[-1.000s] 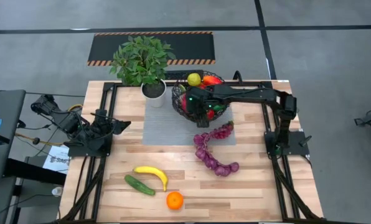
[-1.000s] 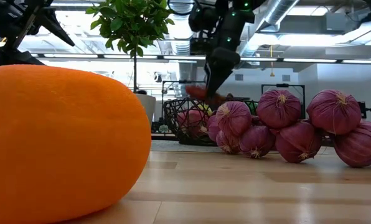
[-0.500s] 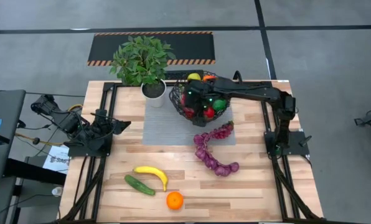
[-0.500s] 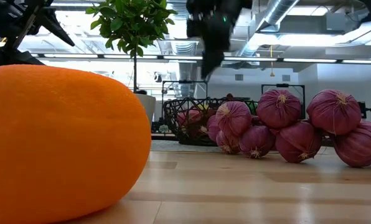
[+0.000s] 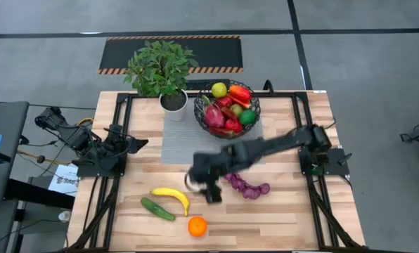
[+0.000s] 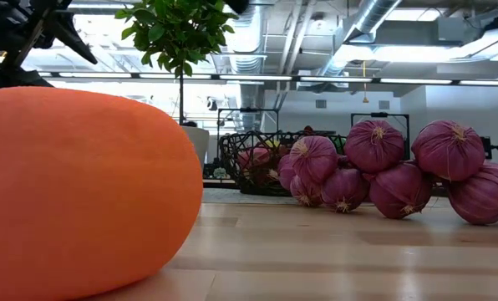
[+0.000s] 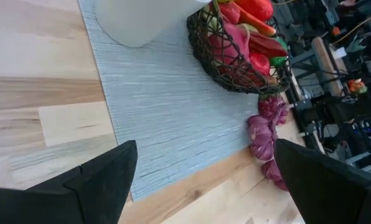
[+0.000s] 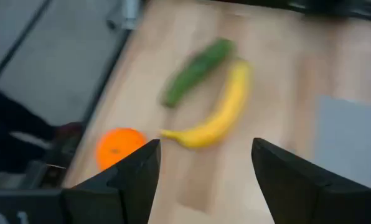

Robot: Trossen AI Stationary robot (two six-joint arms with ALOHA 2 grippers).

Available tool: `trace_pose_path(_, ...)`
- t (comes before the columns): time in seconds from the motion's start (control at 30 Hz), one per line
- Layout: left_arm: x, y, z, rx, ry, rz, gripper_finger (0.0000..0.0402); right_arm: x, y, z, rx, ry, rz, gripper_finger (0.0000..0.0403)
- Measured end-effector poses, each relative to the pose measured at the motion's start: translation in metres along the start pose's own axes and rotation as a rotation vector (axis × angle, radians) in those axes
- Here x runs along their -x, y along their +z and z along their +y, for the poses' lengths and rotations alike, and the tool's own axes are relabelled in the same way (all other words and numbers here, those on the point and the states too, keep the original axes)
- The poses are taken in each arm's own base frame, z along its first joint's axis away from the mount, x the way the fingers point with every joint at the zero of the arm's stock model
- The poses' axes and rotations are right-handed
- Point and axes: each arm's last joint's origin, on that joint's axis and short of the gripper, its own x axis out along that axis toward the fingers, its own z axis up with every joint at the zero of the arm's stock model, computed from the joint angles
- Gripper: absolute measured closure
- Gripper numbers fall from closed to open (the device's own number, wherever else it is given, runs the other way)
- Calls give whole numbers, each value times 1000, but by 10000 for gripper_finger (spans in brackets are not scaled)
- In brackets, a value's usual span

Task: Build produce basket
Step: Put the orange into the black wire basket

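Observation:
The black wire basket (image 5: 226, 109) stands on a grey mat (image 5: 185, 144) at the far side, holding red, green and yellow produce. The banana (image 5: 172, 197), cucumber (image 5: 157, 209) and orange (image 5: 197, 226) lie on the wood near the front edge. The purple onion string (image 5: 246, 185) lies right of them. My right gripper (image 5: 209, 192) hangs open above the table between the banana and the onions, holding nothing. Its wrist view looks down on the banana (image 8: 213, 118), cucumber (image 8: 195, 71) and orange (image 8: 118, 148). My left gripper (image 7: 204, 180) waits open at the table's left side.
A potted plant (image 5: 160, 70) in a white pot (image 5: 173, 102) stands just left of the basket. Black frame rails (image 5: 121, 119) run along both sides of the table. In the low view the orange (image 6: 73, 192) fills the near left.
My right gripper has risen out of the basket and swung fast toward the table's near edge and leftward, ending above the wood beside the banana. The red piece that showed under its fingers stays in the basket. The left arm has kept still.

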Motion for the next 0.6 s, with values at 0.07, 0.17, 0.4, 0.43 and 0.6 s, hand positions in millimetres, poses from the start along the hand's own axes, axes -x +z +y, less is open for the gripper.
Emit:
trace_pose_path(0.07, 0, 0, 0, -2, 1, 8, 38, -18, -3, 17, 29, 28, 1, 131)
trace_pose_path(0.17, 0, -1, 0, -22, 3, 18, 38, -45, -8, 35, 33, 87, -14, 131)
trace_pose_path(0.4, 0, -1, 0, -65, 7, 44, 38, -82, -23, 63, 44, 186, 18, 102)
trace_pose_path(0.43, 0, -1, 0, -68, 7, 44, 38, -86, -26, 66, 49, 190, 30, 91)
trace_pose_path(0.6, 0, -1, 0, -67, 6, 44, 38, -107, -41, 84, 48, 198, 86, 31)
